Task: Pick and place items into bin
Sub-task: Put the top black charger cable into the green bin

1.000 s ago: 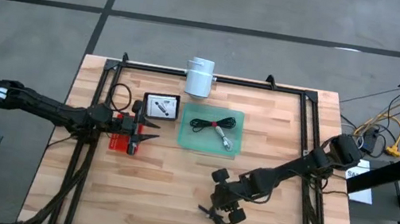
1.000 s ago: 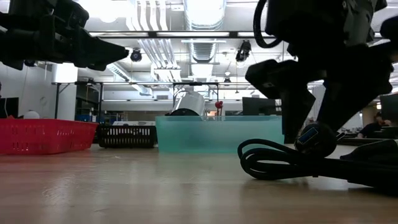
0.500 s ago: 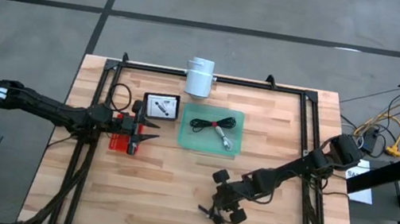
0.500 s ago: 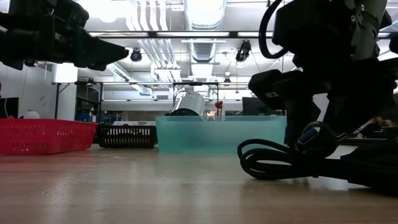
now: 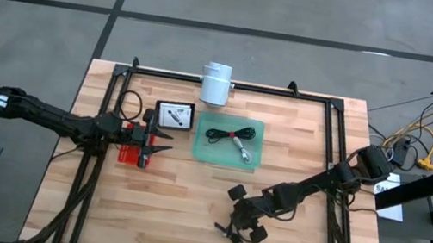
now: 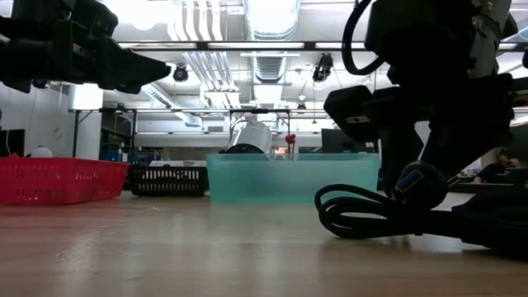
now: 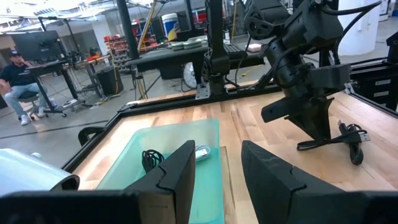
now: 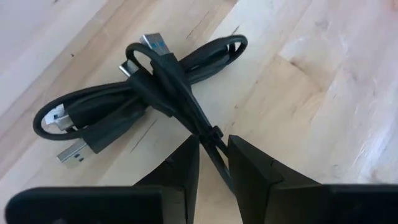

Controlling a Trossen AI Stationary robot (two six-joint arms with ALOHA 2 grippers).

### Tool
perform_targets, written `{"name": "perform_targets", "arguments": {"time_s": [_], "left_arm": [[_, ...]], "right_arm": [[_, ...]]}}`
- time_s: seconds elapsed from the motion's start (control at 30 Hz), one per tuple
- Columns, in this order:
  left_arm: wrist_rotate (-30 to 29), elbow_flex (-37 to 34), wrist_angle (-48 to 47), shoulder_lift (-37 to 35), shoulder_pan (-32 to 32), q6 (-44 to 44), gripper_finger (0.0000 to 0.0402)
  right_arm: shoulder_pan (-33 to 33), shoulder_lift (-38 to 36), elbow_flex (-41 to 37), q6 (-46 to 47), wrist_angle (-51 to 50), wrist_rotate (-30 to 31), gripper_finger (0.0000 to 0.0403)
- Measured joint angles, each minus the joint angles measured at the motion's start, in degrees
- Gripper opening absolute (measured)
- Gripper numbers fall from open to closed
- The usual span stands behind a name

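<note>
A bundle of thin black cables with plugs (image 8: 124, 106) lies on the wood near the table's near edge (image 5: 239, 235) (image 6: 371, 216). My right gripper (image 8: 213, 148) has come down on it (image 5: 240, 224) and is still closing around one strand. The teal bin (image 5: 202, 145) (image 6: 280, 177) sits mid-table and holds another black cable (image 5: 230, 134) (image 7: 149, 158). A white printed card (image 5: 174, 115) lies in a black tray left of the bin. My left gripper (image 5: 164, 142) (image 7: 217, 168) hovers open above a red basket. No ball or knob shows. My right gripper does not yet pinch the single black strand of the bundle (image 8: 208, 132), just past the tie where the loops cross. The fingers (image 8: 252, 165) come from above, slanting down, one on each side of the strand. The whole bundle rests on the table.
A red basket (image 5: 131, 157) (image 6: 58, 180) sits under the left gripper. A white cylinder (image 5: 214, 84) stands at the far edge. Black frame rails (image 5: 330, 148) run along both sides. A person sits in the room beyond (image 7: 18, 68). Bare wood lies left of the cable bundle.
My right gripper has sunk slightly onto the cable bundle. The bundle has stayed on the table.
</note>
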Motion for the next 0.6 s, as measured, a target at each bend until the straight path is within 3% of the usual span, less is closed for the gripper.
{"name": "perform_targets", "arguments": {"time_s": [0.6], "left_arm": [[0.0, 0.0, 0.0, 0.0, 0.0, 0.0, 0.0115]], "right_arm": [[-1.2, 2.1, 0.0, -1.9, 1.1, -2.0, 0.0067]]}}
